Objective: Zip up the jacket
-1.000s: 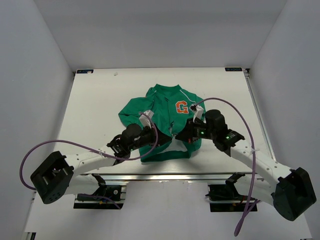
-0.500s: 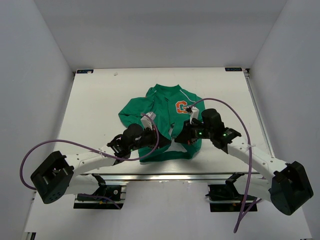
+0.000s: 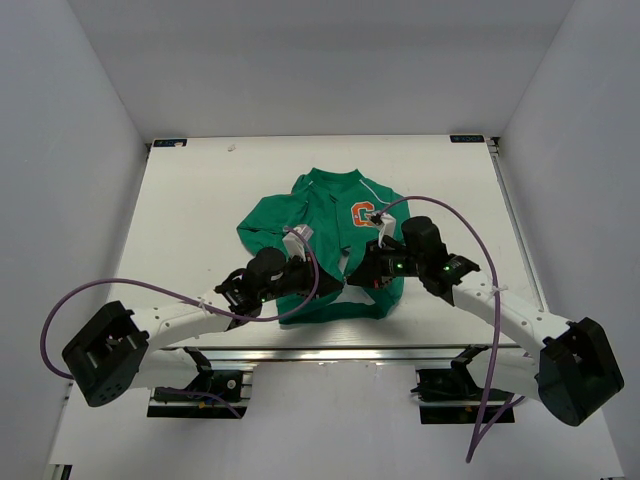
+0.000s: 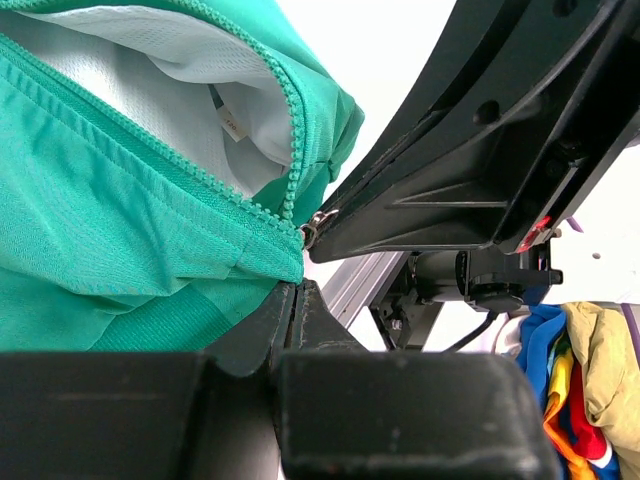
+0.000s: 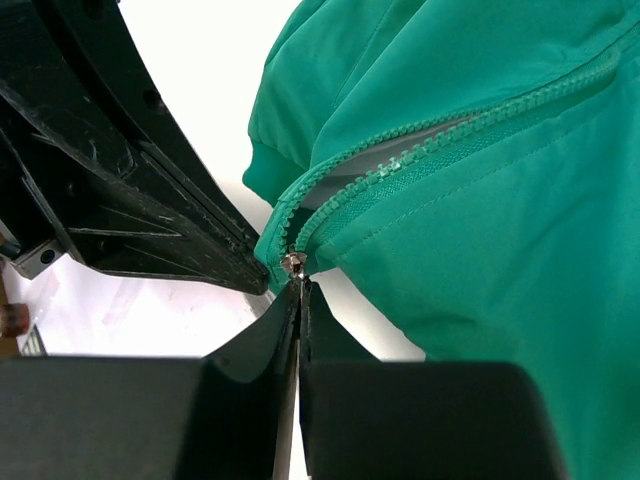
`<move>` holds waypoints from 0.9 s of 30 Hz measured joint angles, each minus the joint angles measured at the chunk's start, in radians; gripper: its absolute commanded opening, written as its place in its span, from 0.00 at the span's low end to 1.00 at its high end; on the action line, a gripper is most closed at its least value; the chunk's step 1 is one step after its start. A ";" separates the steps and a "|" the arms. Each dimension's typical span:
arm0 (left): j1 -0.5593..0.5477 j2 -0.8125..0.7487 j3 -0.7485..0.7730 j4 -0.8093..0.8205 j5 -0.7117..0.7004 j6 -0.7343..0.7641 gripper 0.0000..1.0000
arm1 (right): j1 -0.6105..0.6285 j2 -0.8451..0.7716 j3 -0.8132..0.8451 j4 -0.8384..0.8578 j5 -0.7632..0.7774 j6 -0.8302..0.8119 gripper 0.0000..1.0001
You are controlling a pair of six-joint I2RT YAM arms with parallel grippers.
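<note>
Green jacket (image 3: 330, 225), unzipped, flat mid-table, orange G patch (image 3: 363, 213)

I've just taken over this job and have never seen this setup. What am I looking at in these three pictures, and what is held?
Two robot arms are bolted at the near edge of a white table. The wide picture looks down from above and behind them; the other two come from a camera on each wrist. A green jacket lies on the table, its zip not yet closed. The left gripper is shut on the jacket's bottom edge beside the zip. The right gripper is shut at the metal zip slider, apparently pinching it. The big black shape in each wrist picture is the other gripper.
</note>
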 measured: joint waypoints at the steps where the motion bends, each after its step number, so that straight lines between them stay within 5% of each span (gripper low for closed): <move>1: 0.000 0.000 0.000 0.000 0.000 0.000 0.00 | 0.000 0.000 0.000 0.000 0.000 0.002 0.00; 27: 0.000 0.021 0.165 -0.259 -0.005 0.056 0.00 | 0.084 -0.060 0.121 -0.201 0.295 -0.086 0.00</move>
